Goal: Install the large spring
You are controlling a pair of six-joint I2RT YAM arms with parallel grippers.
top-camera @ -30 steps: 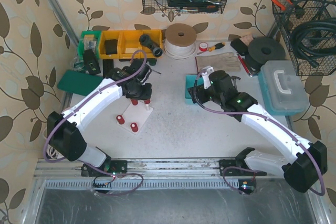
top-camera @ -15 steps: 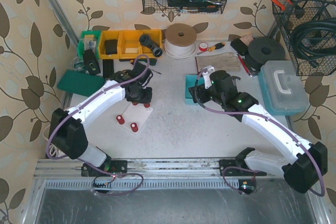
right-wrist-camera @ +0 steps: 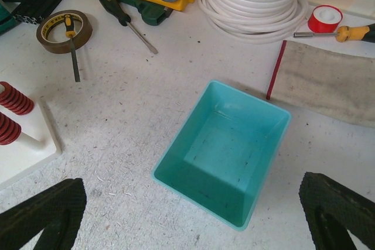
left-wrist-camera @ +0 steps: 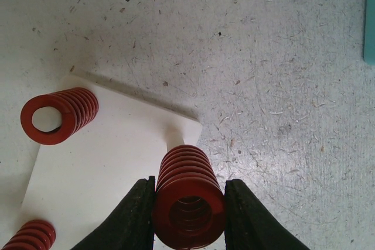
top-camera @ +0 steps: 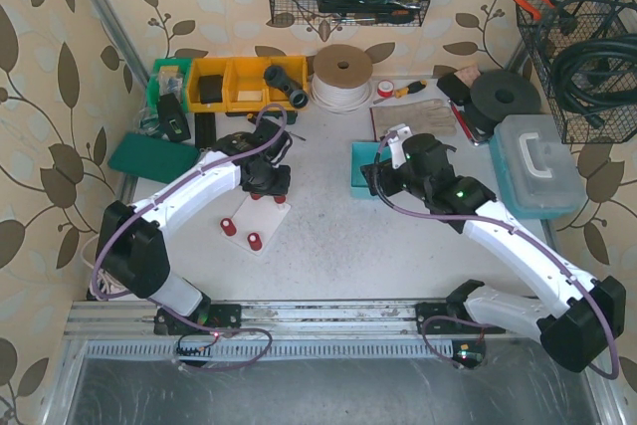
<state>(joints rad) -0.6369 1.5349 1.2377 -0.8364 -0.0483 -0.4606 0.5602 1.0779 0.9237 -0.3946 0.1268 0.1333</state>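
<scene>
My left gripper (left-wrist-camera: 188, 218) is shut on a large red spring (left-wrist-camera: 188, 188), which stands on end at the far right corner of the white base plate (left-wrist-camera: 111, 162). A white peg (left-wrist-camera: 174, 137) shows just past the spring's lower end. I cannot tell how far the peg is inside it. Three other red springs (left-wrist-camera: 55, 115) (left-wrist-camera: 30, 235) stand on the plate. In the top view the left gripper (top-camera: 267, 182) is over the plate's (top-camera: 261, 218) far end. My right gripper (right-wrist-camera: 190, 215) is open and empty above a teal bin (right-wrist-camera: 225, 150).
Near the plate lie a tape roll (right-wrist-camera: 64, 26), a screwdriver (right-wrist-camera: 126, 19), yellow bins (top-camera: 234, 84) and a white cable coil (top-camera: 341, 77). A cloth (right-wrist-camera: 328, 83) lies right of the teal bin. A plastic case (top-camera: 537, 164) stands at the right.
My left arm has shifted slightly and lowered the large spring onto the plate's far corner. The right arm has barely moved.
</scene>
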